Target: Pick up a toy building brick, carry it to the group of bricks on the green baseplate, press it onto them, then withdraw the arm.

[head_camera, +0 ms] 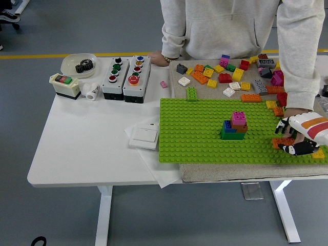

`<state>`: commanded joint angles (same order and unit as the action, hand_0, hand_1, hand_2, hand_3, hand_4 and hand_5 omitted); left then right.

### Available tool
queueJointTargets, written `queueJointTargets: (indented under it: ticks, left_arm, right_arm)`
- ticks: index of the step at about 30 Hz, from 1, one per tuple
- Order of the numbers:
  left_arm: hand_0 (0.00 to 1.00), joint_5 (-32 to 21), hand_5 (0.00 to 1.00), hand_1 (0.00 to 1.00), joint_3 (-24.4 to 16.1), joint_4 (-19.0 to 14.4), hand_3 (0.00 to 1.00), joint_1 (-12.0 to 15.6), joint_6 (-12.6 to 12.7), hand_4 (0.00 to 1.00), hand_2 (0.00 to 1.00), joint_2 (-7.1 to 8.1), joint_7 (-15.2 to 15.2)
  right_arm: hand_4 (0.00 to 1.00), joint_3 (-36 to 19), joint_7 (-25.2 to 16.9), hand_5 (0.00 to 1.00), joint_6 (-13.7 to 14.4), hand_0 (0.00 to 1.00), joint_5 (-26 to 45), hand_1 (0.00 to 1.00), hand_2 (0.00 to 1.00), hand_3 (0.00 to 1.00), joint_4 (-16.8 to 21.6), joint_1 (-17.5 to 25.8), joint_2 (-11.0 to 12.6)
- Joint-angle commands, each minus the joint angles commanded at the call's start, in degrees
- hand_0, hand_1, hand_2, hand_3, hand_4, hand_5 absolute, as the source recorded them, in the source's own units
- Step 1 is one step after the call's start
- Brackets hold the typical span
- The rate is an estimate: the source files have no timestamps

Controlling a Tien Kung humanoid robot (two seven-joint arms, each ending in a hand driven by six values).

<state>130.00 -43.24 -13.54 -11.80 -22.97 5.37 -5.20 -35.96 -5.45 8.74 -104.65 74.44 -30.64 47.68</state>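
Head view. The robot's right hand [296,137], white-shelled with black fingers, lay at the right edge of the green baseplate [200,128], its fingers curled about an orange brick [281,143] that rested on or just above the studs; whether the grip was firm could not be told. A person's hand [296,111] sat just behind it. The target stack of bricks [234,126], pink on top with orange, blue and green beneath, stood well apart to the left. Risks: the brick could slip from a shallow grip during carrying, or a misaligned press could topple the stack.
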Motion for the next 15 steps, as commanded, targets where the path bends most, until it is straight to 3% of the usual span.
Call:
queueJointTargets:
  ticks: [12, 13, 15]
  left_arm:
    - [0.841, 0.00, 0.618, 0.835, 0.42, -0.04, 0.638, -0.04, -0.24, 0.718, 0.834, 0.11, 0.05]
    - [0.840, 0.00, 0.618, 0.835, 0.41, -0.06, 0.638, -0.11, -0.29, 0.718, 0.833, 0.11, 0.14]
    - [0.840, 0.00, 0.618, 0.835, 0.46, -0.06, 0.638, -0.21, -0.29, 0.718, 0.833, 0.11, 0.15]
  right_arm:
    - [0.802, 2.81, -0.07, 0.322, -2.47, 0.492, 0.19, 0.596, 0.631, 0.628, -0.91, -1.40, -0.73]
    - [0.818, 3.07, -0.09, 0.330, -2.37, 0.549, 0.22, 0.630, 0.680, 0.646, -1.27, -1.70, -0.84]
    - [0.818, 3.39, -0.07, 0.330, -2.17, 0.549, 0.36, 0.630, 0.680, 0.646, -1.99, -2.26, -1.01]
